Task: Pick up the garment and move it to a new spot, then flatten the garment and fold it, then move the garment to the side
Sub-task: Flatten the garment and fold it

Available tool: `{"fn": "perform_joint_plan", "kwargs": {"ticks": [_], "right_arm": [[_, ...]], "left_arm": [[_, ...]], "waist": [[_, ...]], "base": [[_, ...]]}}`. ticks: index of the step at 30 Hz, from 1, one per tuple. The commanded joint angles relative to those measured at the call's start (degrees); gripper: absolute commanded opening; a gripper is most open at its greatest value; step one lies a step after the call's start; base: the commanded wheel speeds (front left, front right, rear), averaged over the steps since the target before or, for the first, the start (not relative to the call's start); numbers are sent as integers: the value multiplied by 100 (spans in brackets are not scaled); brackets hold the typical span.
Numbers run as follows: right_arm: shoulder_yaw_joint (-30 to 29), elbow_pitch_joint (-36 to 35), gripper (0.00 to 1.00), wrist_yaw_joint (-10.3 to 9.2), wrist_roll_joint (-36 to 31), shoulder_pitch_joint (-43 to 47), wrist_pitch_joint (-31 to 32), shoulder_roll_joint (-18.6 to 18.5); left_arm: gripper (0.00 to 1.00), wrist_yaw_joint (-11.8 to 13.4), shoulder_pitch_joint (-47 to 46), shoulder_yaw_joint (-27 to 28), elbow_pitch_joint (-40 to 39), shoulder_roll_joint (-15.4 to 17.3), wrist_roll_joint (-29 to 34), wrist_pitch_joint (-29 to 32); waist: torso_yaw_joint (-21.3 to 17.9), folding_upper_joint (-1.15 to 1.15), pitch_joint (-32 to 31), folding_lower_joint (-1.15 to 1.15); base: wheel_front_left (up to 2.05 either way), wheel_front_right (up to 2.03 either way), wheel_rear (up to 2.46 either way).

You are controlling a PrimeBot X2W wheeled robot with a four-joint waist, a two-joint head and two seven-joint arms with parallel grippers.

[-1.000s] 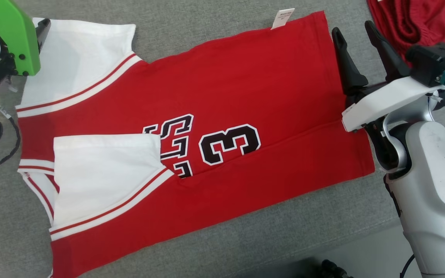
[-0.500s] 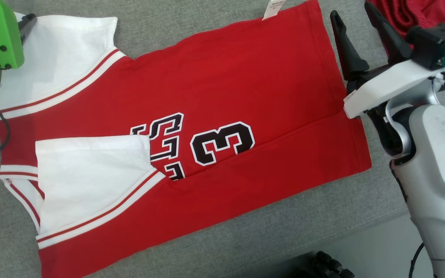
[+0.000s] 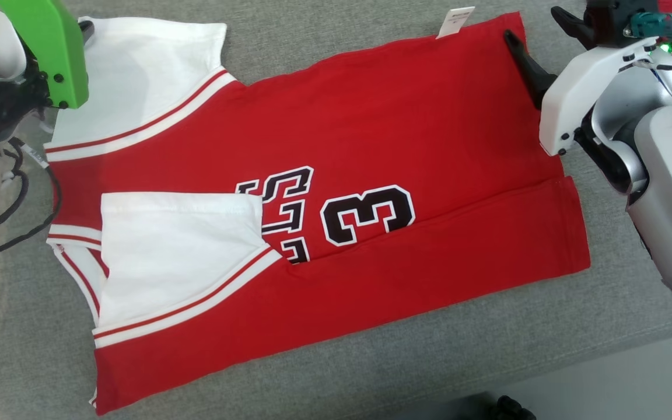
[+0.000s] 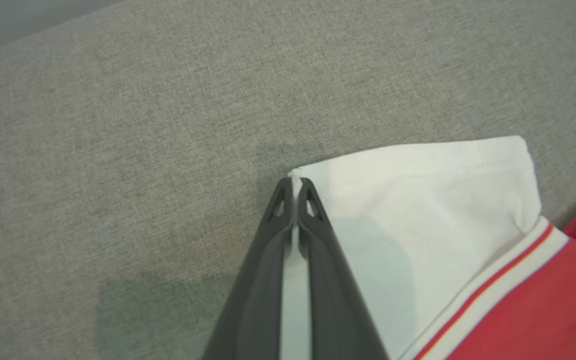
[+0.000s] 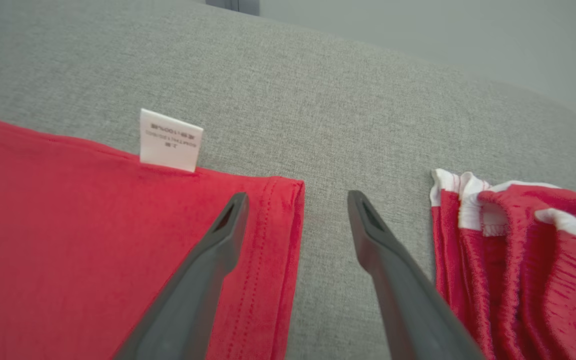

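Head cam overhead, wrist cams close, garment (image 3: 371,128) shared

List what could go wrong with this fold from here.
1. The left gripper is shut on just the tip of the white sleeve; that thin pinch may slip when lifted.
2. The right gripper is open astride the hem of the red shirt, one finger over the bare grey surface; closing could miss the cloth.
3. Another red garment lies close beside that gripper and might get snagged.
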Motion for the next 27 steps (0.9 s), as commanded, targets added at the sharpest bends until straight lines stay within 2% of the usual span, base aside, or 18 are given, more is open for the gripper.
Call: {"fn": "perform_joint_plan", "kwargs": {"ticks": [1, 9, 11, 12, 13, 14, 15, 16, 27], "right_arm": [[122, 119, 100, -3, 109, -170, 95, -85], [967, 926, 100, -3, 663, -818, 547, -322], [1172, 1054, 69, -3, 874, -915, 609, -368], [1280, 1112, 49, -3, 957, -980, 569, -412], [1365, 1152, 49, -3, 987, -1034, 513, -450], [1506, 1204, 30, -6, 1037, -1079, 464, -488], [1596, 1256, 20, -7, 1090, -1110, 419, -508], [1690, 1308, 0, -7, 1157, -1154, 353, -525], [2261, 1786, 0, -7, 1201, -1394, -945, -665]], "left_arm": [[0, -25, 15, -31, -63, -52, -36, -36], [0, -27, -22, -129, -157, -213, -210, -135], [0, -31, -41, -173, -149, -244, -246, -175], [0, -31, -48, -188, -158, -264, -254, -190], [0, -32, -49, -203, -167, -279, -263, -218], [0, -33, -46, -220, -169, -290, -273, -234], [0, -33, -45, -226, -167, -289, -294, -256], [0, -34, -45, -234, -162, -289, -321, -289], [0, -37, 47, -346, -325, -201, -613, -875]], "waist": [[137, 0, -13, -1], [357, 0, -3, -1], [401, 0, -8, -1], [419, 0, -12, -1], [431, 0, -17, -1], [444, 0, -26, -1], [451, 0, -35, -1], [458, 0, -47, -1], [484, 0, -349, -1]], "base": [[0, 0, 0], [0, 0, 0], [0, 0, 0], [0, 0, 0], [0, 0, 0], [0, 0, 0], [0, 0, 0], [0, 0, 0], [0, 0, 0]]}}
